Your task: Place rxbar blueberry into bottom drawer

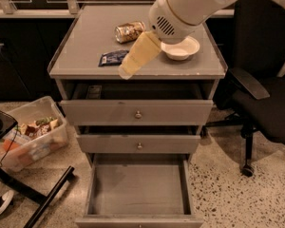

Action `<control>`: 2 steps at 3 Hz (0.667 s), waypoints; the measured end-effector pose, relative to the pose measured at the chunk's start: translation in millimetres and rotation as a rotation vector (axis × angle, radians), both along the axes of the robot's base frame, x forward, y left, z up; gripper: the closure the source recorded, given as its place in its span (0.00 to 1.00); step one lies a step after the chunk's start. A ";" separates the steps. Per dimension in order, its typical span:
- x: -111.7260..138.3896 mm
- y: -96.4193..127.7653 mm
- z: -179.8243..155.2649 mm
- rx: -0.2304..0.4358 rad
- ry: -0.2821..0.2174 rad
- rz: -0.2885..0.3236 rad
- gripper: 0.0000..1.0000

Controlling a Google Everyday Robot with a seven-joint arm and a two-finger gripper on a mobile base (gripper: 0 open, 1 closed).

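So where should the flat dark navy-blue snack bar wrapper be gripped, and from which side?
Across its short width at mid-length, from straight above: the navy-blue snack bar wrapper lies flat on the grey cabinet top, apart from the gold-brown can. The cream gripper hangs just to its right.

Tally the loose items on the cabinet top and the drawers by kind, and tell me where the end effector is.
snack bar: 1
can: 1
bowl: 1
drawers: 3, bottom drawer wide open
total: 6
End effector hovers above the front edge of the cabinet, just right of the snack bar.
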State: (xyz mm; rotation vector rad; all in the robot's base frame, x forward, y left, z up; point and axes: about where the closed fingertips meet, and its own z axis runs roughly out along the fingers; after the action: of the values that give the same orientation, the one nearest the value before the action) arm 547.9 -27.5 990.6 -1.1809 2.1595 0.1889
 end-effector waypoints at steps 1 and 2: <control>2.6 -3.3 -4.6 0.000 0.017 -0.040 0.00; 37.7 -14.4 -38.8 -0.001 0.038 -0.119 0.00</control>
State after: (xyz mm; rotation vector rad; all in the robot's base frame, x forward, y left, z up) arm 585.5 -42.0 951.8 -1.0539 2.2553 0.1595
